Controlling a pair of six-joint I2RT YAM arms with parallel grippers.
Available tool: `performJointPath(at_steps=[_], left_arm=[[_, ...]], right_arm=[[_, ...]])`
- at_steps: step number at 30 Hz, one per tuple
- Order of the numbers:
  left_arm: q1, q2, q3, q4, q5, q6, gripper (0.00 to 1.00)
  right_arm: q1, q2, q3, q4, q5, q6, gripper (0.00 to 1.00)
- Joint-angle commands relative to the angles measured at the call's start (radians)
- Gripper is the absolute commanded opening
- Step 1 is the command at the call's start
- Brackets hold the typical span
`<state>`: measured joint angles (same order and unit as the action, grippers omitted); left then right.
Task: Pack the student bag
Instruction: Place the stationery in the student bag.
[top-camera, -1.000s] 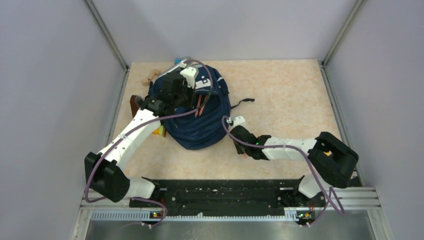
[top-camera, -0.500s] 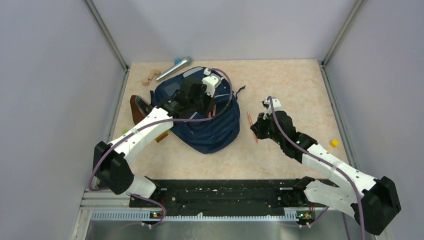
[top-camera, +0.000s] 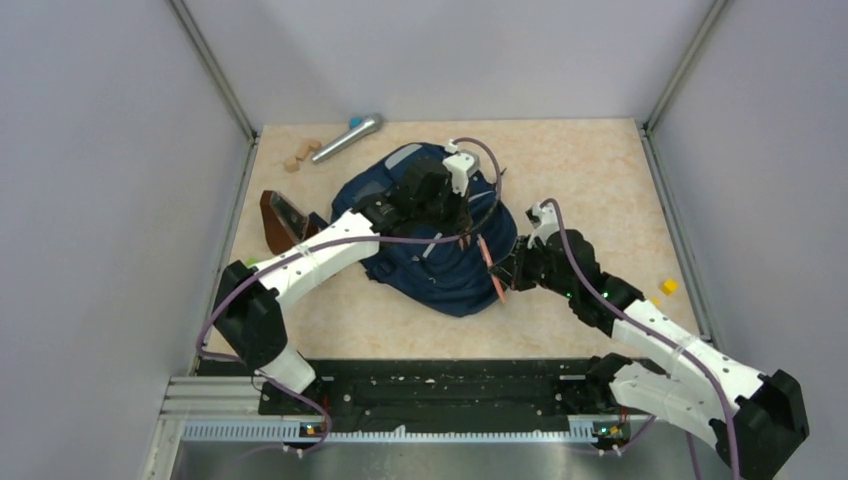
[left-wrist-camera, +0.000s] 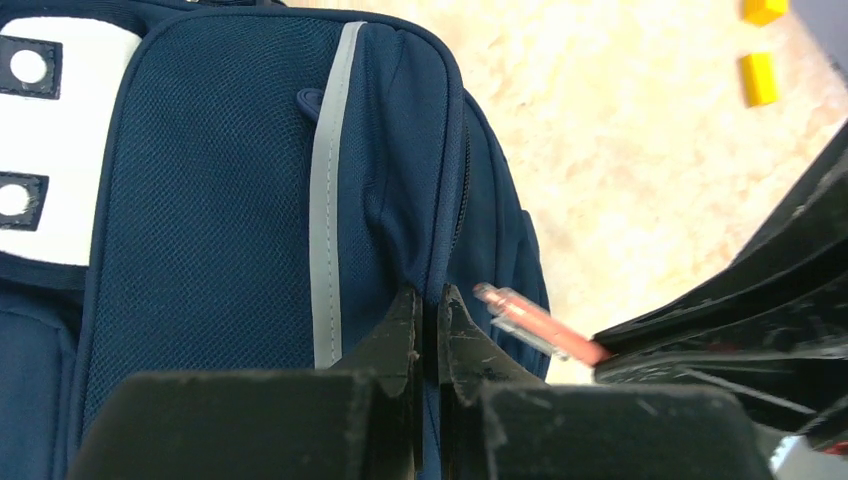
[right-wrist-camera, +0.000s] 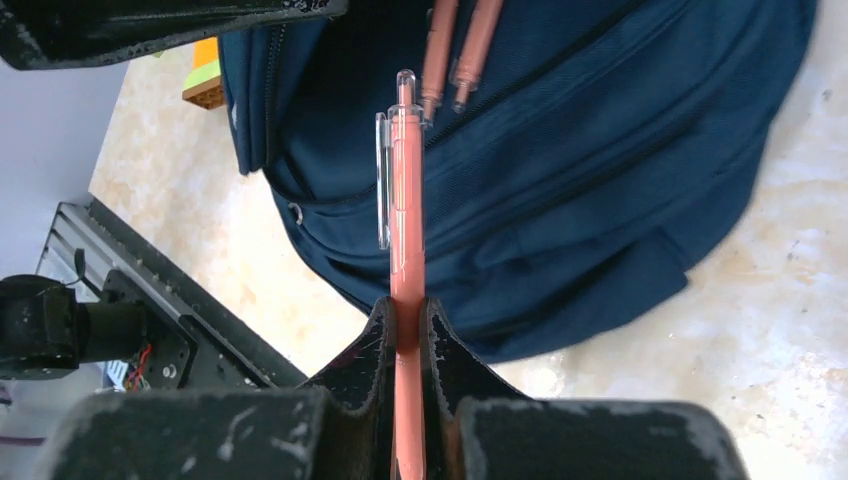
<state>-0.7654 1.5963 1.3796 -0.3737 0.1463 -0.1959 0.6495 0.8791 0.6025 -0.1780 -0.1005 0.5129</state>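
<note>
Student bag (top-camera: 440, 285) lies flat in the middle of the table (top-camera: 580, 170), a touch left of centre, navy fabric spread wide. Over it comes the left arm, and the left gripper (left-wrist-camera: 430, 305) is down on the bag's right-hand side. Its jaws are pressed together on a fold of the cloth right by the zip, next to the grey stripe (left-wrist-camera: 325, 200) and across from the white patch (left-wrist-camera: 50, 140). On the other flank, the right gripper (right-wrist-camera: 408, 320) sits just beside the bag's right edge, clamped tight around a salmon pen (right-wrist-camera: 407, 200). That pen points straight at the bag, its clear end over the blue fabric. Two more pens (right-wrist-camera: 450, 50) of the same colour show against the bag just past it. Near the far edge lies a microphone (top-camera: 350, 135) with small wooden blocks (top-camera: 300, 155) beside it, well apart from the bag. A yellow block (top-camera: 668, 286) rests off to the right.
</note>
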Motion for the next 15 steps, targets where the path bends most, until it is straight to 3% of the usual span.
performJointPath(at_steps=[1, 15], left_arm=[[-0.037, -0.063, -0.040, 0.268, 0.090, -0.124, 0.00], [-0.037, -0.213, -0.257, 0.364, 0.054, -0.211, 0.00]], right_arm=[[-0.006, 0.021, -0.008, 0.057, -0.028, 0.078, 0.00], [-0.008, 0.287, 0.009, 0.456, -0.106, 0.291, 0.00]])
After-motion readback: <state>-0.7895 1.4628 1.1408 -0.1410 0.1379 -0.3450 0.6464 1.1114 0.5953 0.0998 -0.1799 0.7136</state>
